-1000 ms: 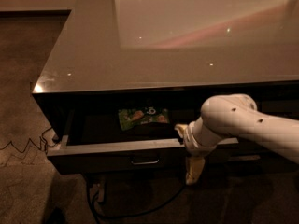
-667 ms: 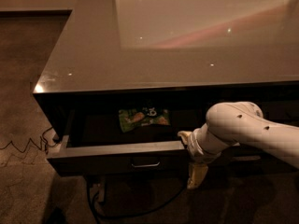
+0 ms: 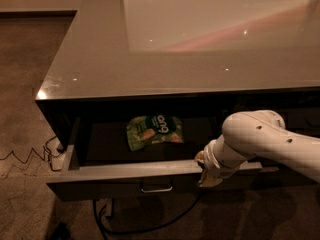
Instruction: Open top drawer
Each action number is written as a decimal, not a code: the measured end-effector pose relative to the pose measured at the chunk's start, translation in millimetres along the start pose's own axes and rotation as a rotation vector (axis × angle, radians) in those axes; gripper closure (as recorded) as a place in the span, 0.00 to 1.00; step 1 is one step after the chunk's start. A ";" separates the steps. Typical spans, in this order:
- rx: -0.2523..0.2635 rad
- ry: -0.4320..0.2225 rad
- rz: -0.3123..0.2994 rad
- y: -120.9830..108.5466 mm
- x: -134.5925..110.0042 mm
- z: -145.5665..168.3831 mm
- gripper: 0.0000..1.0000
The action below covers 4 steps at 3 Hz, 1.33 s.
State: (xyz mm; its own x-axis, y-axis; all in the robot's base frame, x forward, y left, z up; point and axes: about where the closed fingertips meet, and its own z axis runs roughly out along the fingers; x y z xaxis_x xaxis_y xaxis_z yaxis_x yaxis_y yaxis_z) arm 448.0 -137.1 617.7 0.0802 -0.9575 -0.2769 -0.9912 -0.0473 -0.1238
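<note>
Wide dark-fronted top drawer [image 3: 115, 186], standing open: green snack pouch [image 3: 152, 130] inside; white-armed pincer [image 3: 207, 176] at its front rim, grip cannot be told; black cable [image 3: 175, 217] on the floor beneath.

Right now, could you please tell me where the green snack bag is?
In the camera view, the green snack bag lies inside the open top drawer, towards its back; the gripper is at the drawer's front edge, right of the bag.

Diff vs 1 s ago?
The top drawer slid slightly further out, toward the camera; the arm dropped a little. The gripper stays at the drawer's front edge, right of the handle. The green snack bag is still inside; the countertop is unmoved.
</note>
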 end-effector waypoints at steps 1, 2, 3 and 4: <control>0.000 0.000 0.000 0.2 -1.2 -2.9 0.79; 0.000 0.000 0.000 0.2 -1.2 -2.9 0.79; 0.000 0.000 0.000 0.2 -1.2 -2.9 0.55; 0.000 0.000 0.000 0.3 -1.2 -2.8 0.31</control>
State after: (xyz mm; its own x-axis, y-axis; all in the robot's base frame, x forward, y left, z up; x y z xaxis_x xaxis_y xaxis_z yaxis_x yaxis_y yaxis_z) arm 447.4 -136.8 620.7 0.0803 -0.9575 -0.2769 -0.9912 -0.0473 -0.1236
